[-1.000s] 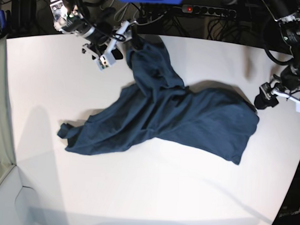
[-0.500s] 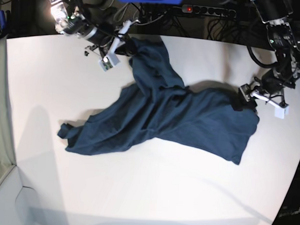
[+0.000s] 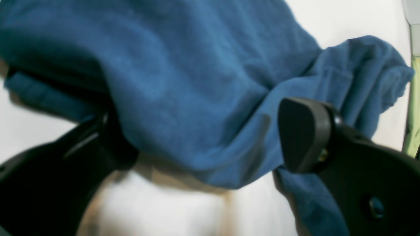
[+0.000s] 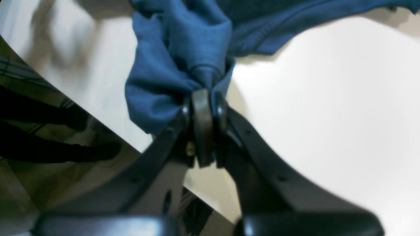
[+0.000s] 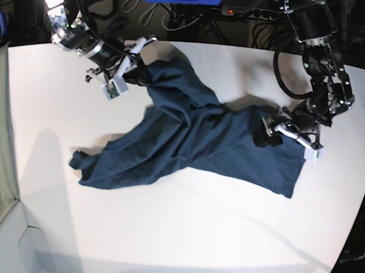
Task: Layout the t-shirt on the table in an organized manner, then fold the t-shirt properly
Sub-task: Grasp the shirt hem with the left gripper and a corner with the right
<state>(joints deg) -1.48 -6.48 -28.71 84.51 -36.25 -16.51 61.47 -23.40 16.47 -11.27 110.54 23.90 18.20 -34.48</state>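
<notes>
My right pincer [image 4: 203,108] is clamped on a thin pinch of the t-shirt [image 5: 194,143] near the table [image 5: 167,232] edge, left pincer [image 3: 210,131] wide open w/ cloth below its jaws, so pulling now prob drags the whole crumpled heap instead of spreading it.

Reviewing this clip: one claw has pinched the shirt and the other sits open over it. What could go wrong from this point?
1. The right claw is shut on a thin pinch of the t-shirt, likely several layers; pulling may drag a wad instead of spreading it.
2. The left claw is open above loose folds, so closing could catch a fold rather than an edge.
3. The right claw's grip sits near the table edge, so cloth could slide off.
</notes>
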